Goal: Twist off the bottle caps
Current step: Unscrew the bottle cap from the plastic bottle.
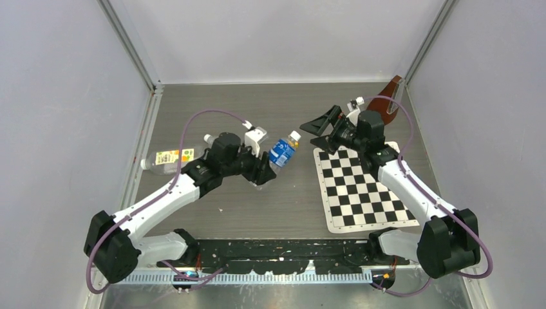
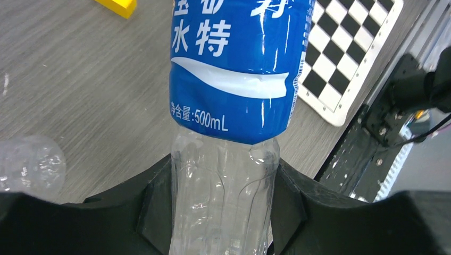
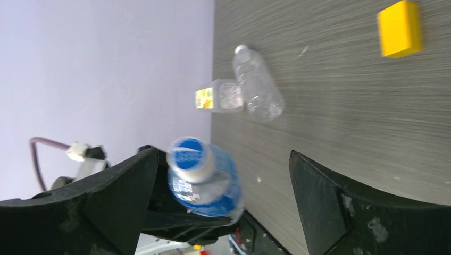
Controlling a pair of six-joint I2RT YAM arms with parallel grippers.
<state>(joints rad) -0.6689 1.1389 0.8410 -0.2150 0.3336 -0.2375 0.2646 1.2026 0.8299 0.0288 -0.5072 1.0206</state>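
My left gripper [image 1: 263, 168] is shut on the lower clear body of the small blue-labelled bottle [image 1: 282, 152] and holds it tilted above the table, its white cap [image 1: 294, 136] pointing at the right gripper. In the left wrist view the fingers [image 2: 154, 212] press both sides of that bottle [image 2: 234, 69]. My right gripper [image 1: 312, 138] is open just right of the cap. In the right wrist view the cap [image 3: 189, 154] lies between the spread fingers [image 3: 319, 196], nearer the left one, untouched. The yellow-labelled bottle [image 1: 166, 159] and the slim unlabelled bottle [image 3: 258, 85] lie together at the left.
A checkerboard mat [image 1: 364, 193] lies under the right arm. A yellow block [image 3: 400, 36] sits on the table and also shows in the left wrist view [image 2: 117, 6]. A brown object [image 1: 389, 96] leans in the back right corner. Walls enclose the table.
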